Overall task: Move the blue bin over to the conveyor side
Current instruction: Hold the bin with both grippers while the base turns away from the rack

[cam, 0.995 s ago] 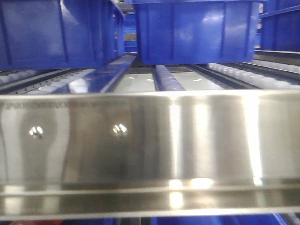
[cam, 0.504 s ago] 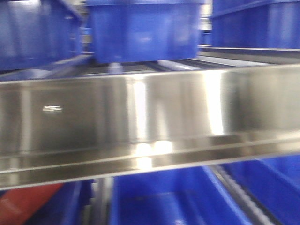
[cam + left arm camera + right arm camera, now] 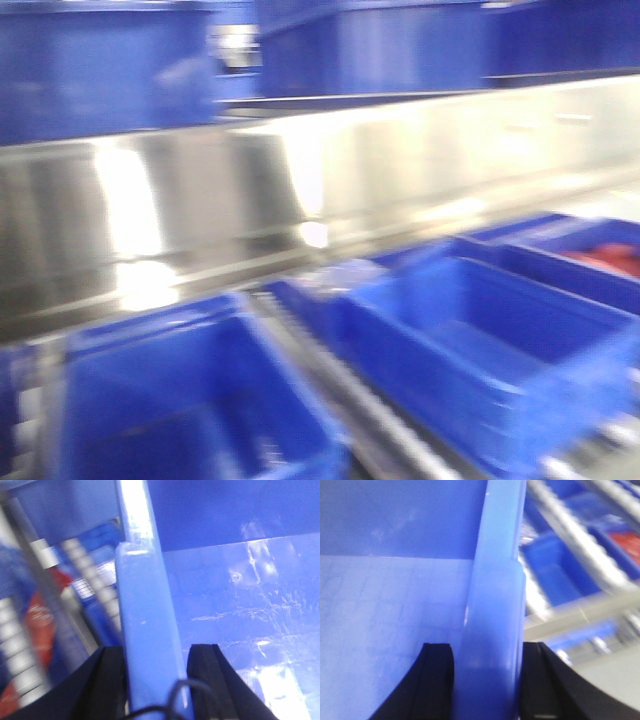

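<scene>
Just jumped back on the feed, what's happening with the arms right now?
Both arms are holding the blue bin by its rim. The left end effector is shut on one wall's rim and the right end effector on another's, apparently the opposite side. The front view is blurred, showing a steel rail with other blue bins above and below it. The roller conveyor is partly in view.

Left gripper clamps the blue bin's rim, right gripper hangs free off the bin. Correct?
Not quite. The right gripper isn't free: the right wrist view shows it clamping the rim of the blue bin too. The left gripper does clamp it.
</scene>
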Controlling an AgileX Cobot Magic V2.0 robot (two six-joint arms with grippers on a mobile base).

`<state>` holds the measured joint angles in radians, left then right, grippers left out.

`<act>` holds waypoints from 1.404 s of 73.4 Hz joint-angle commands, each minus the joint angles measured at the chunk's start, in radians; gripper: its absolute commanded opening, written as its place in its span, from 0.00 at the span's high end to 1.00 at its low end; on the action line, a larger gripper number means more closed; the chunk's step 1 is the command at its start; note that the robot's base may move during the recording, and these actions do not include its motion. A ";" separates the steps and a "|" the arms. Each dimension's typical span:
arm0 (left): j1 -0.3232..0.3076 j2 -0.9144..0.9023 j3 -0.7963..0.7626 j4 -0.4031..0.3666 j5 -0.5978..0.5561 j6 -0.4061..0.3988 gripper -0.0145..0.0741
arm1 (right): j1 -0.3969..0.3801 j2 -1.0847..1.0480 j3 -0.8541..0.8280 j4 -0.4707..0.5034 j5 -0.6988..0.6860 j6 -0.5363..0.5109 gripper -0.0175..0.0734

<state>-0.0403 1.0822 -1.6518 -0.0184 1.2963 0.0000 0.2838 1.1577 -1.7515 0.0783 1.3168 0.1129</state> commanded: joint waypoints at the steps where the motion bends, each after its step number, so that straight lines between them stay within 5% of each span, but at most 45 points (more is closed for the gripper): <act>1: -0.001 -0.015 -0.018 0.005 -0.084 0.016 0.85 | 0.000 -0.022 -0.022 -0.031 -0.096 -0.027 0.89; 103: -0.001 -0.015 -0.018 0.005 -0.084 0.016 0.85 | 0.000 -0.022 -0.022 -0.031 -0.096 -0.027 0.89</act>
<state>-0.0403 1.0822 -1.6518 -0.0201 1.2963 0.0000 0.2838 1.1577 -1.7515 0.0783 1.3168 0.1129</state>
